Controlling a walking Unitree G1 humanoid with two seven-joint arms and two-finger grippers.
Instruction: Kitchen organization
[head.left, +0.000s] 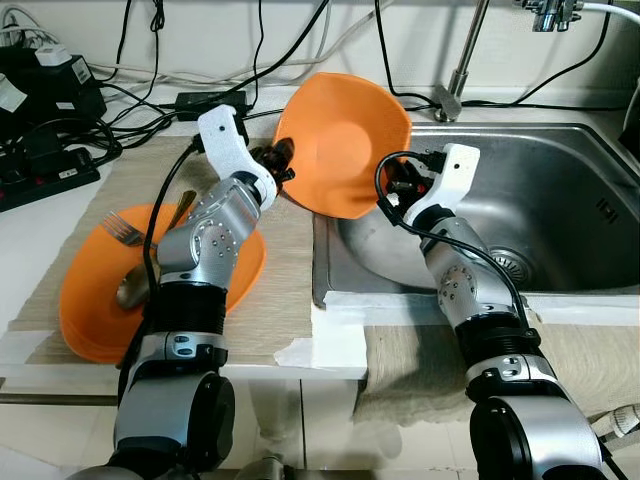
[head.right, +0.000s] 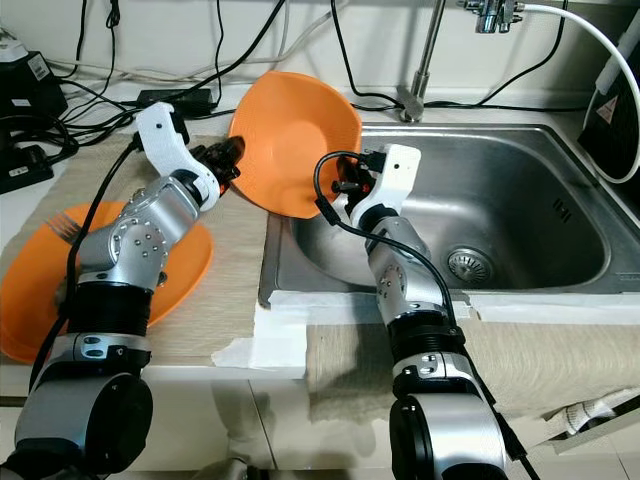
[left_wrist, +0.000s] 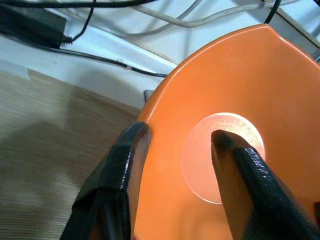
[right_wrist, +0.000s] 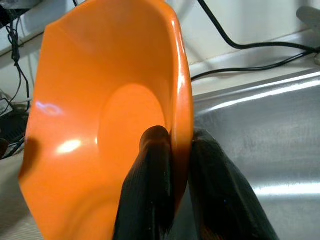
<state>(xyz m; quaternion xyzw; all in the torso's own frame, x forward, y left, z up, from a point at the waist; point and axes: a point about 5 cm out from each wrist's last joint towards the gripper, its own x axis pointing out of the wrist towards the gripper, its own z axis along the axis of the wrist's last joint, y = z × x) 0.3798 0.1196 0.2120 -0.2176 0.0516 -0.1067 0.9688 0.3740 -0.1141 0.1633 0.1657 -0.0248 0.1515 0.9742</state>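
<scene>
The bowl (head.left: 345, 145) is held up on edge above the sink's (head.left: 560, 190) left rim, its hollow facing the robot and its rim standing roughly upright, so it hangs between the two arms with part over the worktop mat (head.left: 290, 270) and part over the basin.

The right gripper (right_wrist: 176, 150) has its jaws clenched on the bowl's rim: in the right wrist view one finger lies inside the hollow and the other against the outer wall, with the rim pinched between them. The grip is on the bowl's sink-side lower edge.

The left gripper (left_wrist: 175, 145) comes at the bowl from the worktop side. Its jaws are spread, one finger just outside the rim and the other over the pale centre of the bowl; whether either finger touches the wall cannot be told, and they are not closed on it.

So the bowl lies straight ahead of both sets of jaws, rim-on to each, and the right arm alone seems to carry it. Any handover or setting down depends, I judge, on that right-hand pinch holding while the bowl is tilted.

Count: one bowl in the air; one plate (head.left: 85, 300) near the worktop's front left corner, with one fork (head.left: 122, 233) and what looks like one spoon (head.left: 135, 285) on it; one tap (head.left: 462, 60) behind the sink.
</scene>
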